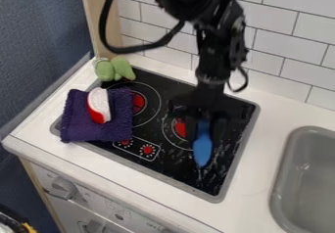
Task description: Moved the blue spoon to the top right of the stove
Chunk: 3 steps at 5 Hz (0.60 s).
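Front panel (98, 198): white, with grey knobs (63, 187), below the front edge of the counter (252, 198).

Stove (147, 166): black and glossy, with a grey border; set into the counter, its surface marked with pale specks and smears toward the front-right corner.

Blue spoon (203, 151): over the right half of the stove, between the right-hand red disc (180, 128) and the right edge. Seen from above, its broad end is a long, smooth oval in an even mid blue, tapering to a rounded tip directed toward the front edge of the stove. Behind the oval, the outline narrows into a handle, slightly darker in tone, which runs back beneath the gripper (205, 130).

Gripper: black, partly open, hanging over the handle of the blue spoon; whether it has hold of the handle cannot be told.

Arm (212, 46): black, descending from the top edge of the view, with a looped black cable (103, 26) beside it.

Purple cloth (77, 117): folded, thick in texture, lying across the left edge of the stove.

Red-and-white object (99, 104): rounded and elongated, resting on the purple cloth.

Green object (113, 69): soft-looking and lobed, at the back-left corner of the stove.

Sink (311, 183): grey, with rounded corners, near the right edge of the stove.
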Available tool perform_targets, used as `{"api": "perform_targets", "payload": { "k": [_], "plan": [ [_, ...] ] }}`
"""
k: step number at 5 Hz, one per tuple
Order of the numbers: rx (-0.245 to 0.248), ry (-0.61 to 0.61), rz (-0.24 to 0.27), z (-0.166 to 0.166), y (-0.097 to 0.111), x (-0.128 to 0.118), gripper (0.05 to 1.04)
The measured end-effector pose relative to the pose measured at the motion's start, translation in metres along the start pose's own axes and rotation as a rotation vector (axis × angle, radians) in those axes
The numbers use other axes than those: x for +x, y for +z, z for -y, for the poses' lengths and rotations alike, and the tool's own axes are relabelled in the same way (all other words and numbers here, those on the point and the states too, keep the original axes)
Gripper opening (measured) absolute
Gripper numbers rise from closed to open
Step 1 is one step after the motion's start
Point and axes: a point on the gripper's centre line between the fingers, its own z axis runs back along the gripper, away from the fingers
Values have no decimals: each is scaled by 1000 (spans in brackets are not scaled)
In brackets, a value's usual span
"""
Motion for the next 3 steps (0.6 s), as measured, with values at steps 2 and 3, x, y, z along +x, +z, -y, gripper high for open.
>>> {"api": "perform_targets", "payload": {
  "k": [2,3],
  "plan": [
    [9,341,1,13,24,40,388],
    [14,570,-81,16,18,51,388]
  ]
}}
